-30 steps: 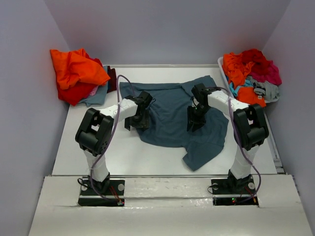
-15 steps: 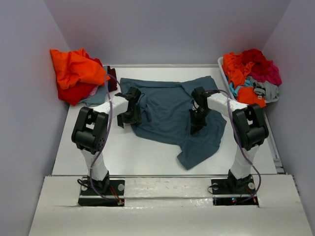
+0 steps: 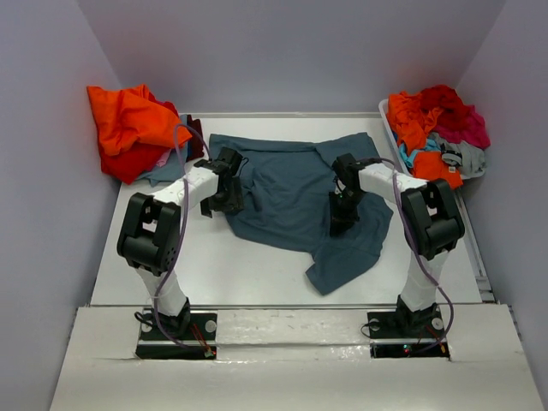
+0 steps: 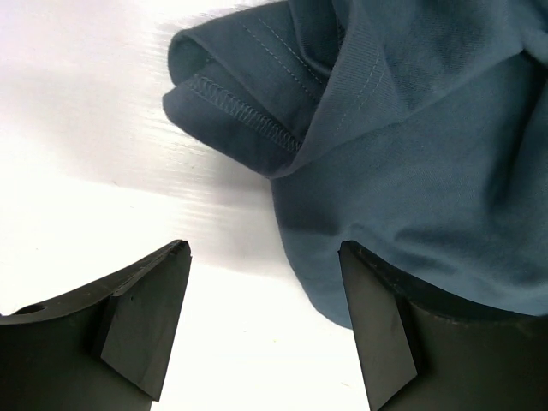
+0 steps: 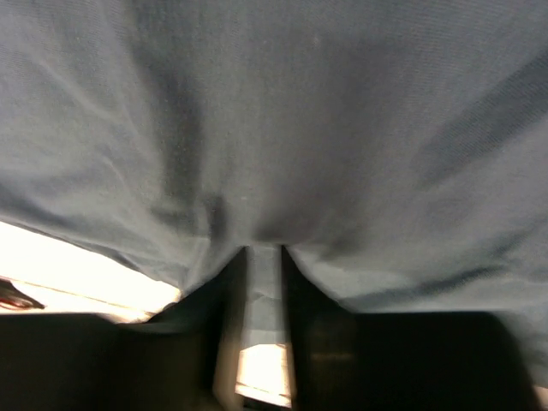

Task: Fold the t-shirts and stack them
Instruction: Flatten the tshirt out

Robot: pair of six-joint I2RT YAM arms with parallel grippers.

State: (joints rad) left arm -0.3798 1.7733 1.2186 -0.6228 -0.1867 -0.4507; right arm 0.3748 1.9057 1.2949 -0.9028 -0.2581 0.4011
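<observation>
Near the bench's front edge, a loose flap of the slate-blue t-shirt points forward. The shirt lies mid-bench, wrinkled and matte, its length slanting from far left to near right. Its neckline is hard to make out. At its left edge the left claw stands spread beside a stitched fold. The right claw is slightly open over the cloth. At the bench's far corners sit an orange-red heap and a mixed heap.

A: How many shirts lie spread out?
B: One, the slate-blue t-shirt.
A: And heaps of shirts?
B: Two, the left pile and the right pile.
A: Arms?
B: Two, left arm and right arm.
</observation>
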